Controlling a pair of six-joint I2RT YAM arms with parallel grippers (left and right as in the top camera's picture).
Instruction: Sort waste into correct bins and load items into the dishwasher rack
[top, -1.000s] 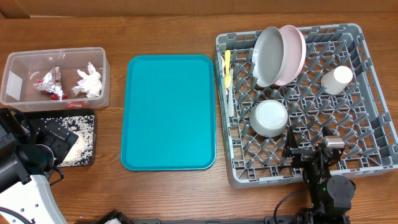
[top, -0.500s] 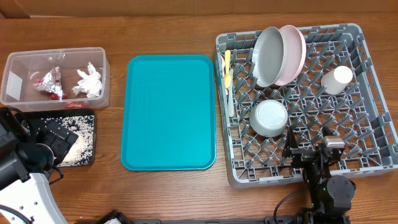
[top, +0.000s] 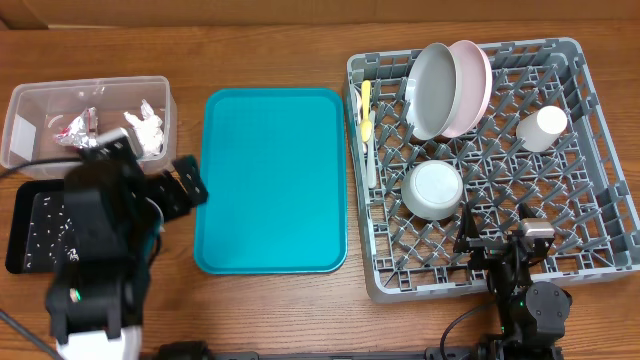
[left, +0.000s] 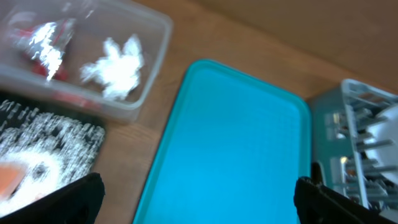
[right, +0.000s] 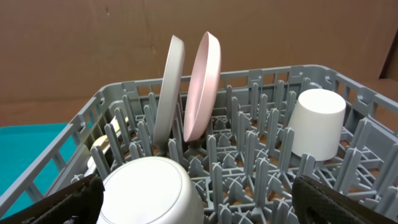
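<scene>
Your dishwasher rack (top: 520, 47) sits right of the teal tray (top: 272, 180), with the clear tub (top: 30, 135) and black tray (top: 30, 225) left of it. The grey plate (top: 432, 90), pink plate (top: 475, 85), bowl (top: 433, 190), cup (top: 545, 127) and yellow spoon (top: 366, 110) are in that rack. Your left gripper (left: 199, 199), at the teal tray's left edge, and your right gripper (right: 199, 199), over the rack, both stand wide open and empty.

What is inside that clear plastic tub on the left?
In the tub: a crumpled white tissue, silver foil wrappers and red packets. Overhead, the left arm hides its near edge.
</scene>
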